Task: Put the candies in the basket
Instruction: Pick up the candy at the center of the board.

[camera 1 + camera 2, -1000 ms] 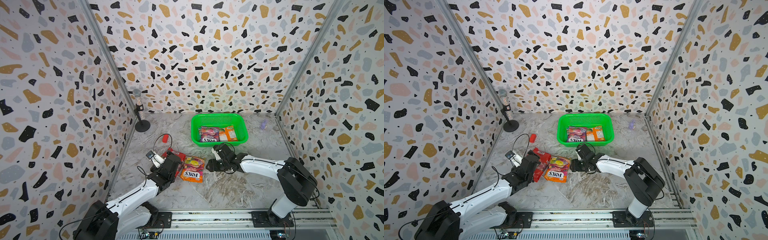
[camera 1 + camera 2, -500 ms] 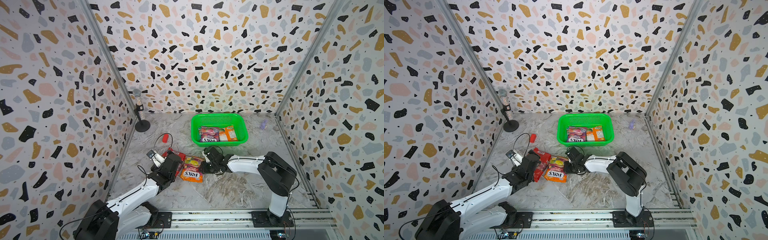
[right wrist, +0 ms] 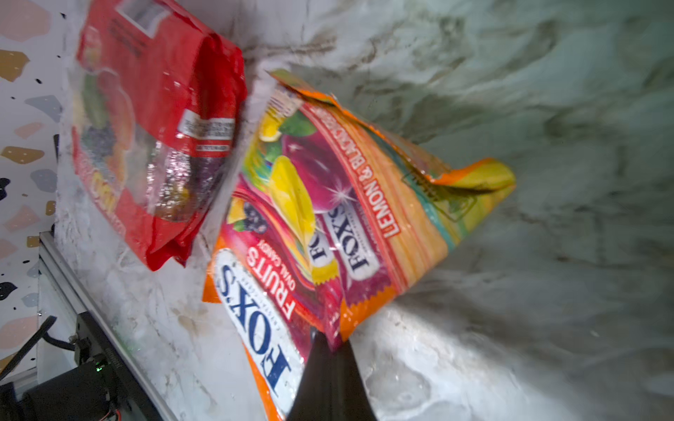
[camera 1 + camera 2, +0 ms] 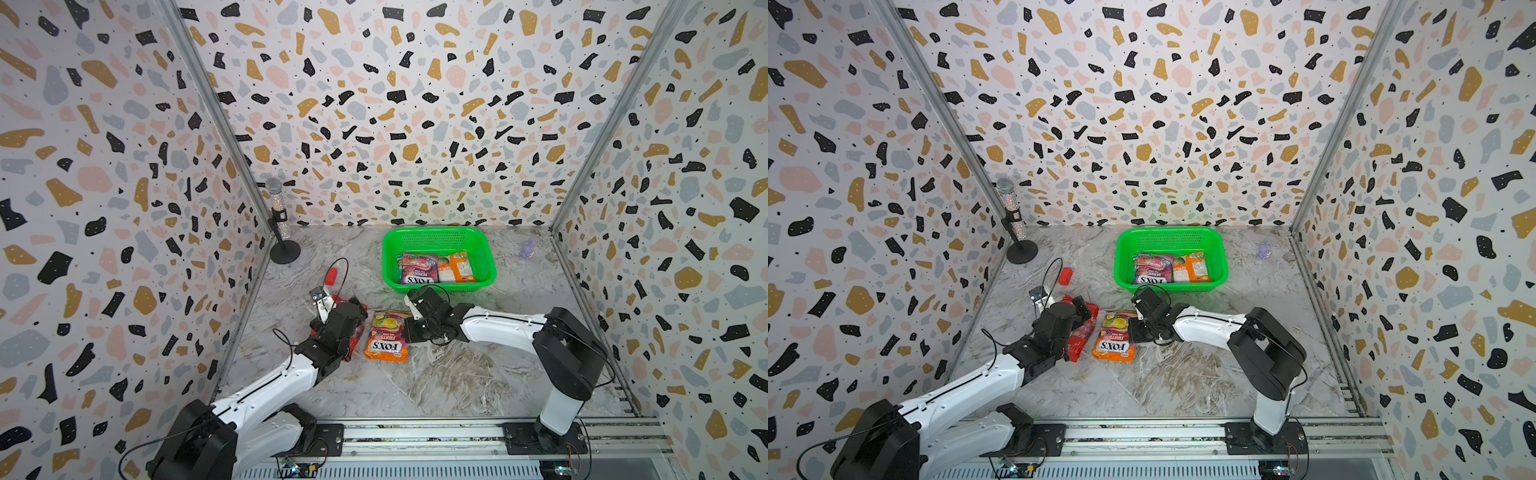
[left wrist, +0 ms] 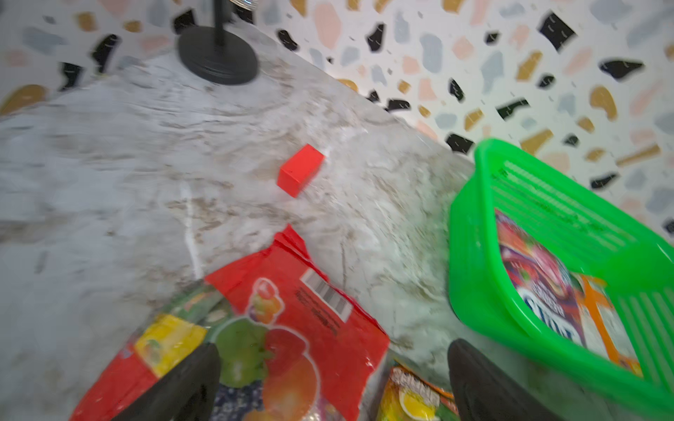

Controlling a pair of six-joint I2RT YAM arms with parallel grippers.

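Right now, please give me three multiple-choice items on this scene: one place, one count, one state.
1. Where is the block?
A in the basket
B on the yellow bag
C on bare table

2. How many bags lie outside the basket?
A one
B two
C four

3. The right gripper is:
A shut on the yellow bag
B wide open
C shut on the basket rim

Key:
1 C, it lies alone, apart from the bags.
2 B, only the red bag and the yellow bag.
3 A, its fingers pinch that bag's edge.
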